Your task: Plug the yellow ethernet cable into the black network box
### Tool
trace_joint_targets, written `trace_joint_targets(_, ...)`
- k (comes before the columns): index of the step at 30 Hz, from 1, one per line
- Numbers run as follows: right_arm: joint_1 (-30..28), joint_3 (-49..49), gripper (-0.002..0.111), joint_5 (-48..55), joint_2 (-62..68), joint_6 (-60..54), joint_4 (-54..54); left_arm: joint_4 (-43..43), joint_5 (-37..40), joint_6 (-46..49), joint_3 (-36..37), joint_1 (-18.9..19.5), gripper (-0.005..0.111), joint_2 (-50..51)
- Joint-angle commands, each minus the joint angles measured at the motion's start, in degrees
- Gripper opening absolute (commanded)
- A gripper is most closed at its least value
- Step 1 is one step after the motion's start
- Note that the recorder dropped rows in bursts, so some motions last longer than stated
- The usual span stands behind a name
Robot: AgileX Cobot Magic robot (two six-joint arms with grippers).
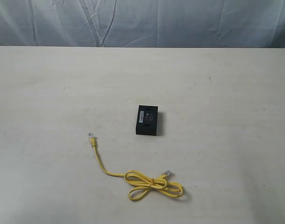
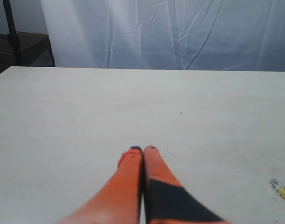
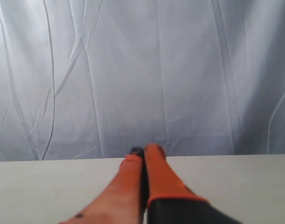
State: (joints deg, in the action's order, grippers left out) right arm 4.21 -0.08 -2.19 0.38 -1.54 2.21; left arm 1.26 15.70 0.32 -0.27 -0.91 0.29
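Note:
The black network box lies flat near the middle of the table, its white label facing up. In front of it the yellow ethernet cable lies on the table, bundled in a loose loop with one clear plug beside the loop and the other plug at the end of a free length to the left. That plug also shows at the edge of the left wrist view. My left gripper is shut and empty above bare table. My right gripper is shut and empty too. Neither gripper shows in the exterior view.
The pale table runs back to a creased white curtain. A dark stand and a dark piece of furniture stand beyond the table's far corner in the left wrist view.

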Motion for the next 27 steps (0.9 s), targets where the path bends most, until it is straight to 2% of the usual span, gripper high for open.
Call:
trace_joint_targets(1,-0.2,-3.3,0.000,5.2,1.1,-0.2,-0.3,-0.3,-0.7,0.0,0.3,0.0,0.000,-0.3)
trace_joint_targets(10,-0.2,-22.6,0.000,31.8,18.2,-0.2,-0.8,-0.3,-0.7,0.0,0.3,0.0,0.000,-0.3)
trace_joint_targets(16,-0.2,-25.4,0.000,30.8,24.0,0.0,-1.7,-0.3,-0.7,0.0,0.3,0.0,0.000,-0.3)
trace_joint_targets(20,-0.2,-25.3,0.000,30.0,26.4,0.3,3.1,-0.3,-0.7,0.0,0.3,0.0,0.000,-0.3)
trace_joint_targets(27,-0.2,-29.8,0.000,40.9,38.0,0.2,6.5,-0.3,-0.7,0.0,0.3,0.0,0.000,-0.3)
